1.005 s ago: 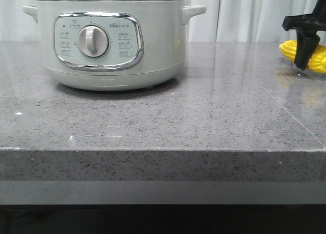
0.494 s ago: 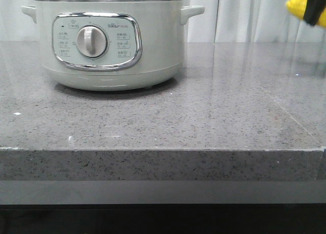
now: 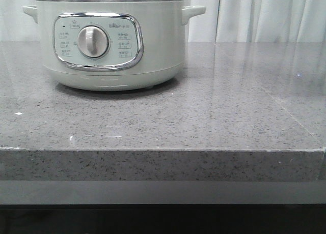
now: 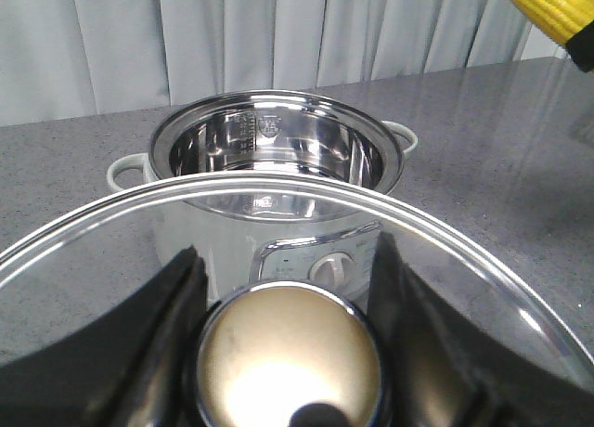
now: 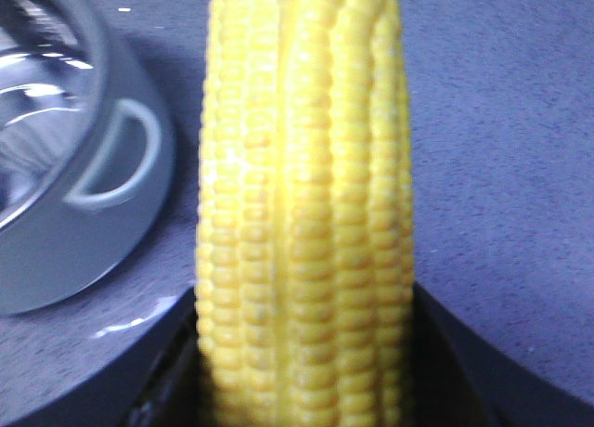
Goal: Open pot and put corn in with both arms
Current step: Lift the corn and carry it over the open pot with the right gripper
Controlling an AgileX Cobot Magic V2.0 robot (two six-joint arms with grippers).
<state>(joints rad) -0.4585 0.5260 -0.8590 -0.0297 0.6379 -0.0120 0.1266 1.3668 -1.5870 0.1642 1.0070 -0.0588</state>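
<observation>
Grey speckled stone counter (image 3: 204, 117) carries one pot (image 3: 109, 43), open, its steel bowl bare. One corn (image 5: 302, 213) cob hangs above the counter beside the pot, clenched lengthwise in the right gripper (image 5: 302, 371); it looks light, stiff and bumpy, best held mid-cob. One glass lid (image 4: 278, 232) is gripped at its knob (image 4: 288, 362) by the left gripper (image 4: 283, 353); it is likely fragile and slick.

A grey speckled stone desk (image 3: 204, 122) with a thick front edge reflects soft light on its polished top. Pale pleated curtains (image 3: 265, 15) hang closely behind it.
</observation>
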